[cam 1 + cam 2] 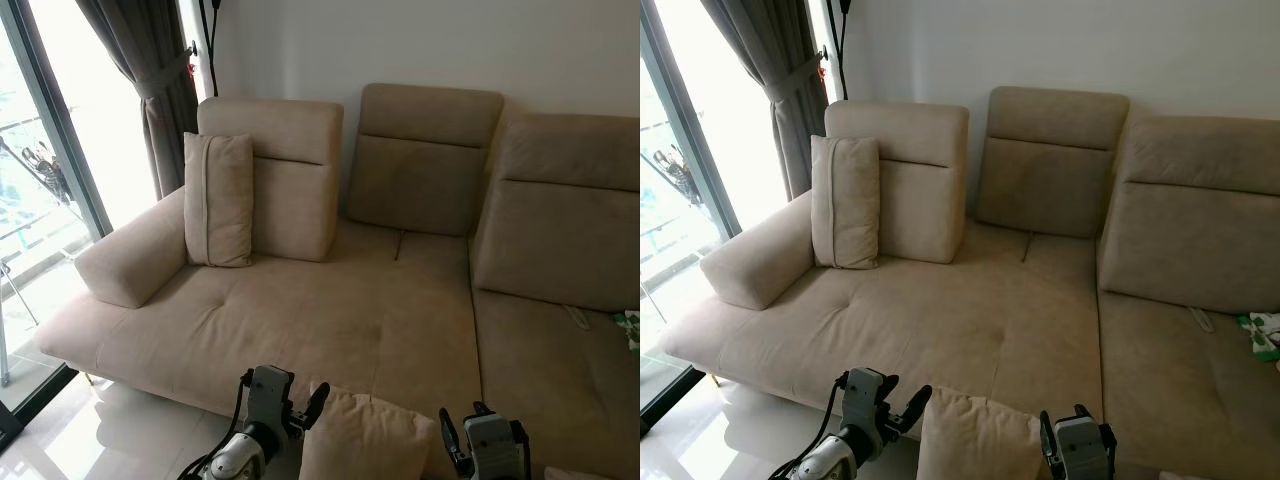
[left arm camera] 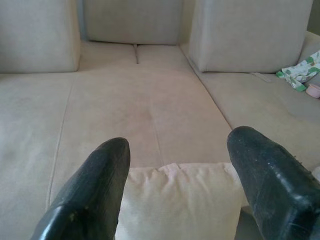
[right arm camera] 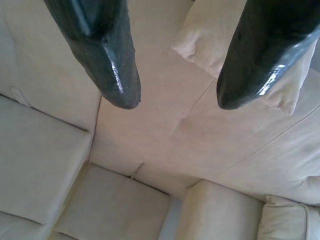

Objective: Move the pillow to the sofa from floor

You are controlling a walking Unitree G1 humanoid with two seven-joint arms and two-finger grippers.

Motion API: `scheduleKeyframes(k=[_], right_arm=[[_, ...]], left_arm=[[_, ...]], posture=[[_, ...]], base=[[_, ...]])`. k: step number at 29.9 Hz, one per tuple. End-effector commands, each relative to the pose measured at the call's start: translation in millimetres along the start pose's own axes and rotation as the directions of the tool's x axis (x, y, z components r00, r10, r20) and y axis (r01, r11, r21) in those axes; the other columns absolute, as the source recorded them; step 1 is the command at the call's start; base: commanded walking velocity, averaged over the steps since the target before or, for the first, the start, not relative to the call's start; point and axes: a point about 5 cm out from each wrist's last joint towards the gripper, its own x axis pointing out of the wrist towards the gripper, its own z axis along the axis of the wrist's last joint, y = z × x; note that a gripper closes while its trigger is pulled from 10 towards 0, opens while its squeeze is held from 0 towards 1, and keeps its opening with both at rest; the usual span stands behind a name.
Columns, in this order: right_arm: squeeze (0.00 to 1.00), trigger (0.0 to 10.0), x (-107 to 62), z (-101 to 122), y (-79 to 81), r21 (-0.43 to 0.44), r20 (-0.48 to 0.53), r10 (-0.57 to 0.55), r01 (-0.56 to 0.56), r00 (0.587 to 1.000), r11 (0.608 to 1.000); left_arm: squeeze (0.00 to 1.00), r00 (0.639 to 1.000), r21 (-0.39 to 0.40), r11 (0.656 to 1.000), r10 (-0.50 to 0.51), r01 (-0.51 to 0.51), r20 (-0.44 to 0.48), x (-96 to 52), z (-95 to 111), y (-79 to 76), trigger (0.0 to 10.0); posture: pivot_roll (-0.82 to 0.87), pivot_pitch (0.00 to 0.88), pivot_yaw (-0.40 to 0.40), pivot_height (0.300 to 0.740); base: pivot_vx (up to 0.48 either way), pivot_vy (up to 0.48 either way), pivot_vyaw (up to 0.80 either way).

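Pillow between both hands: left hand [image 1: 300,408] and right hand [image 1: 462,432] released, flanking it; sofa [image 1: 330,320] seat straight ahead.

Premises were a home living room: beige sectional sofa [image 1: 330,320], tied grey curtain [image 1: 160,90], balcony glass door [image 1: 40,180].
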Motion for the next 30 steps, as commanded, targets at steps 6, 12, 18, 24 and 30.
scheduleKeyframes(k=[6,12,18,24,30], right_arm=[[0.00,10.0,1.3,5.0,3.0,0.013,0.029,-0.006,0.006,1.000,1.000],[0.00,10.0,1.7,5.9,3.3,0.013,0.036,-0.003,0.003,0.999,1.000],[0.00,10.0,0.4,6.1,3.3,0.013,0.036,0.001,-0.002,0.999,1.000],[0.00,10.0,-0.8,5.9,3.3,0.014,0.036,0.001,-0.001,0.999,1.000],[0.00,10.0,-1.0,5.4,3.4,0.017,0.034,0.000,-0.001,0.999,1.000]], left_arm=[[0.00,1.000,-0.002,1.000,0.013,-0.013,-0.010,-2.3,-3.2,1.7,10.0],[0.00,1.000,-0.002,1.000,0.016,-0.016,-0.006,-2.5,-3.1,1.3,10.0],[0.00,1.000,-0.002,1.000,0.018,-0.018,-0.010,-2.9,-4.6,0.0,10.0],[0.00,1.000,0.000,1.000,0.017,-0.017,-0.014,-2.9,-5.7,-0.9,10.0],[0.00,1.000,0.001,1.000,0.016,-0.016,-0.015,-2.7,-5.8,-1.2,10.0]], posture=[[0.11,0.000,0.050,0.715],[0.11,0.000,0.047,0.695],[0.11,0.000,0.046,0.675],[0.11,0.000,0.046,0.645],[0.11,0.000,0.047,0.615]], base=[[0.000,0.000,0.00],[0.000,0.000,0.00],[0.000,0.000,0.00],[0.000,0.000,0.00],[0.000,0.000,0.00]])
